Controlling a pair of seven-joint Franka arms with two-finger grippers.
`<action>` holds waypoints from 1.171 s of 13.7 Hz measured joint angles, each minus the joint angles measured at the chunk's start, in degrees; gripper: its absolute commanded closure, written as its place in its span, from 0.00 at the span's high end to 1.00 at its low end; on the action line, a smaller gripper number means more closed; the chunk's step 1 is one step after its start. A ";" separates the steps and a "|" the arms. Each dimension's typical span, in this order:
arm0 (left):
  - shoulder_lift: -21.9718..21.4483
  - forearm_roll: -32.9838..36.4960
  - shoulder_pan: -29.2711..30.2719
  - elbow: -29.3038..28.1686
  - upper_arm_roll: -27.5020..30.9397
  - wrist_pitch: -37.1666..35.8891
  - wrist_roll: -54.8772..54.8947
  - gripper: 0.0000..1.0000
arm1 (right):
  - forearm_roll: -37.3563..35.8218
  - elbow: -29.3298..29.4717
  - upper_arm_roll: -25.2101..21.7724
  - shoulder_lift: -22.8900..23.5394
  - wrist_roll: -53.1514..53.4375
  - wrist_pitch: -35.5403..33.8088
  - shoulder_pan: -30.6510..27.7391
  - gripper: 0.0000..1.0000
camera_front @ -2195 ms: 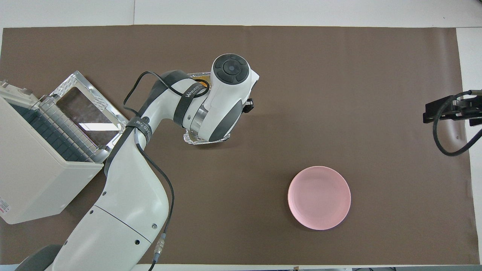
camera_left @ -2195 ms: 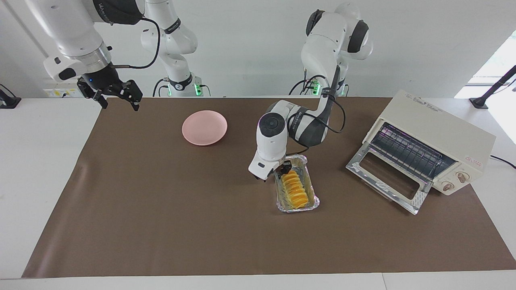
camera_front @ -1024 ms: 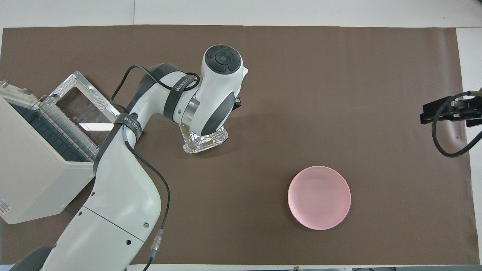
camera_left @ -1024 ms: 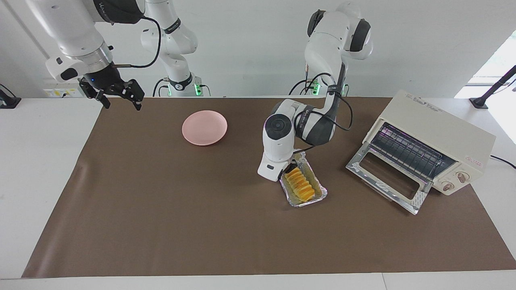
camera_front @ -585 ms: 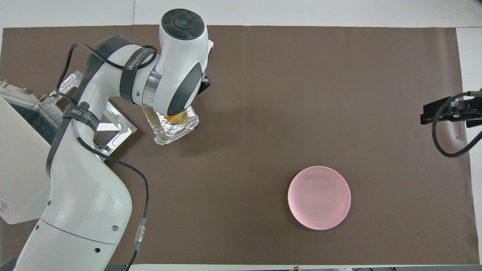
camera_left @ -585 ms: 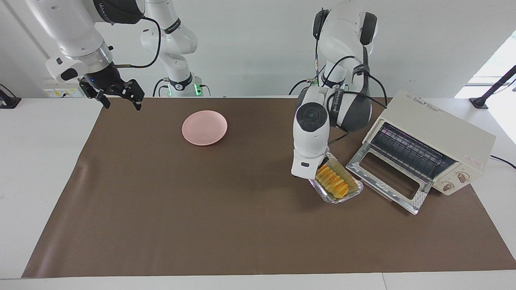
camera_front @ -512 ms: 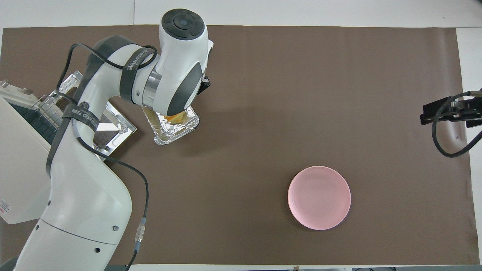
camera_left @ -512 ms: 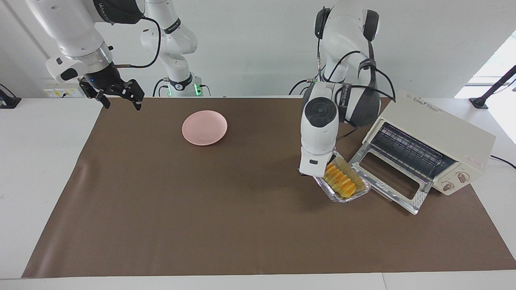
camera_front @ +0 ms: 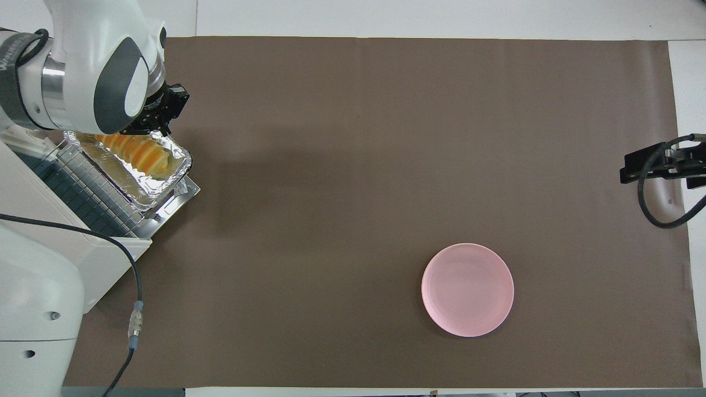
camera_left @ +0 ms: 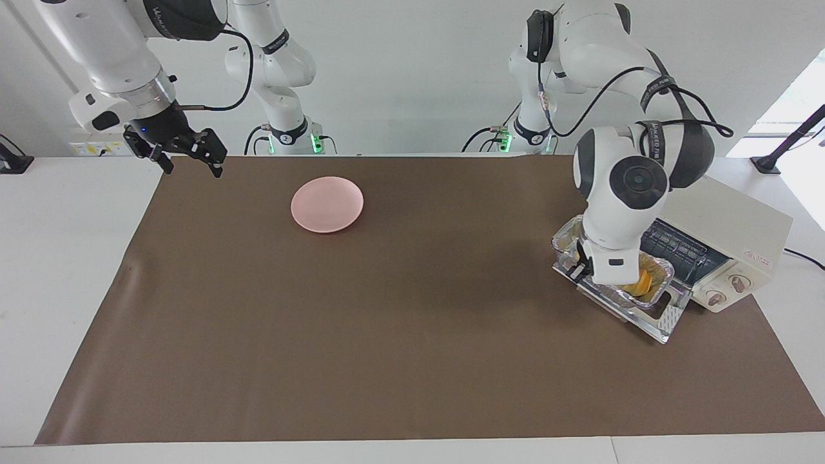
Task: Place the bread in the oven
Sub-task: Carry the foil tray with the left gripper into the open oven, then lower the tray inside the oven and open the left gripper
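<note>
The bread (camera_front: 135, 154), a ridged yellow-orange loaf, lies in a crinkled foil tray (camera_front: 165, 179). My left gripper (camera_front: 155, 128) is shut on the tray's rim and holds it over the oven's open drop-down door (camera_front: 186, 192), right in front of the wire rack. In the facing view the left gripper (camera_left: 584, 263) hides most of the bread (camera_left: 640, 281) and tray (camera_left: 659, 270). The cream-white oven (camera_left: 728, 222) stands at the left arm's end of the table. My right gripper (camera_left: 187, 154) waits open in the air over the right arm's end of the table.
A round pink plate (camera_left: 327, 203) lies on the brown mat toward the right arm's end, near the robots; it also shows in the overhead view (camera_front: 467, 289). The oven's two knobs (camera_left: 727, 291) face away from the robots.
My left gripper has lifted the foil tray with the bread off the mat and carried it toward the oven, turning it, until it is over the open door. The right arm has not moved.
</note>
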 measured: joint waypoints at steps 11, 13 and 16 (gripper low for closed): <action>-5.73 0.04 5.01 -13.77 0.46 3.45 1.15 0.00 | 0.00 -0.08 0.00 -0.10 0.00 0.00 0.00 1.00; -6.23 1.05 5.81 -15.05 0.64 3.64 1.18 0.00 | 0.00 -0.09 0.00 -0.10 0.00 0.00 0.00 1.00; -6.94 4.52 6.22 -16.72 0.81 3.70 1.60 0.00 | 0.00 -0.11 0.00 -0.10 0.00 -0.02 0.00 1.00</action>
